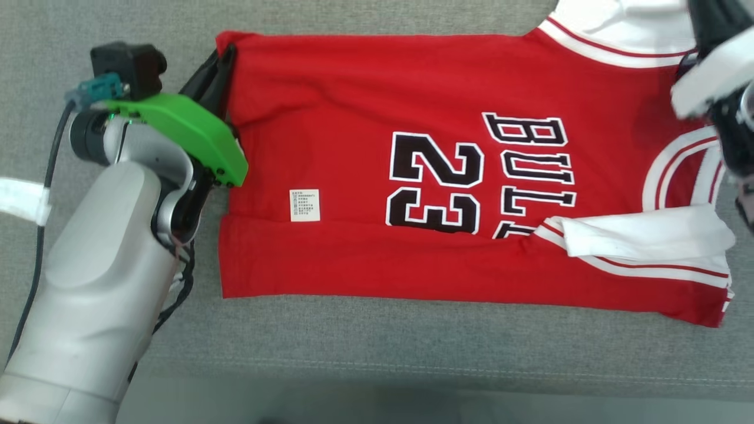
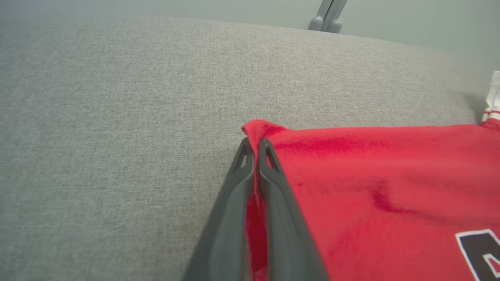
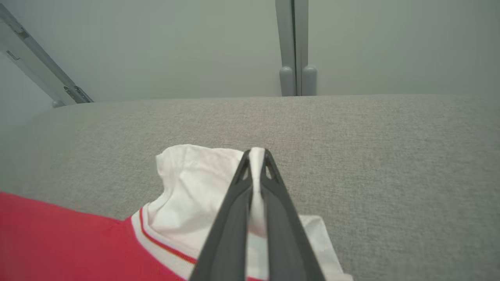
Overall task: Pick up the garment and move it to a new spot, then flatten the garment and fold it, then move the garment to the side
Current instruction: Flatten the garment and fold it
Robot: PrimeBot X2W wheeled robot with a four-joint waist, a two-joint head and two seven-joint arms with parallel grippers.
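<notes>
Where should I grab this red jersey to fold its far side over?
The red jersey lies flat, lengthwise: pinch its far corners from the outer ends, the hem corner as the left hand does, the white sleeve as the right hand does.

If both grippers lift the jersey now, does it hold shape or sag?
Likely sags between them: the jersey is thin cloth, already creased and folded. Probably light: left gripper and right gripper pinch only its edges. The white sleeve may flop loose.
</notes>
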